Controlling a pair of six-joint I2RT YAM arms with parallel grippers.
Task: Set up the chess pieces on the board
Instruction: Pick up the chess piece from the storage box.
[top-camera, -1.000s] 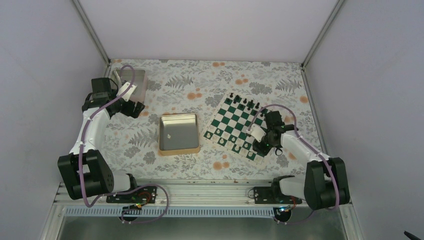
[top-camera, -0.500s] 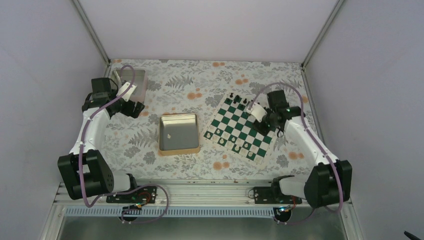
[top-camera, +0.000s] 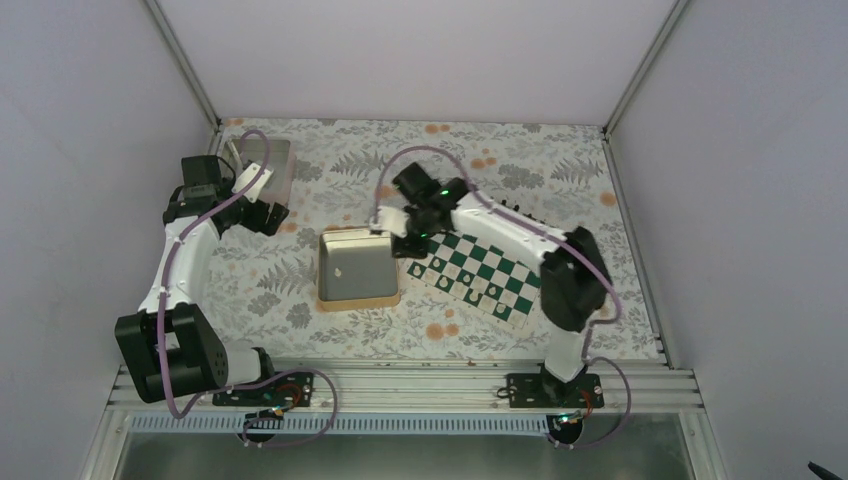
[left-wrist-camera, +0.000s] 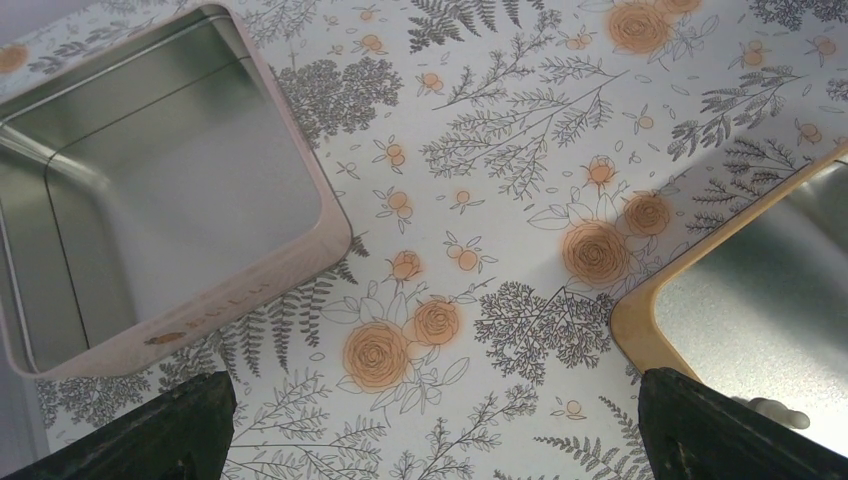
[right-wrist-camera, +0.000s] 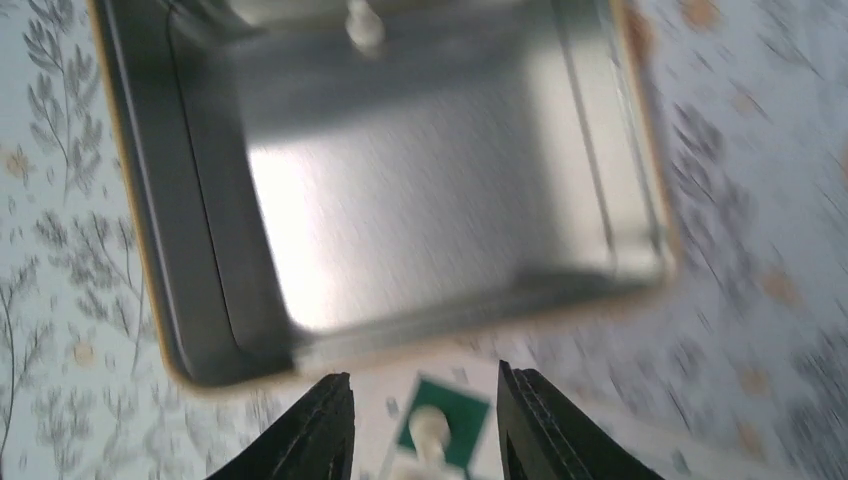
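Setup partly done, we reckon (pieces too tiny to count). Some chess pieces (right-wrist-camera: 430, 430) on board (top-camera: 470, 262), one white piece (right-wrist-camera: 364, 25) lying in tin (top-camera: 358, 300). Right gripper (right-wrist-camera: 425, 400) over tin's edge, fingers apart, empty. Left gripper (left-wrist-camera: 435, 430) wide open beside tray (left-wrist-camera: 300, 270).

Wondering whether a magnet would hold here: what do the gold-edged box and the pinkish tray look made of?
The gold-edged box looks like thin metal: brushed silver-grey inside with a bright glare, gold-coloured rim. The pinkish tray seems metal too: dull grey, faintly reflective inside, pale pink coating outside. Steel or aluminium, I cannot tell.
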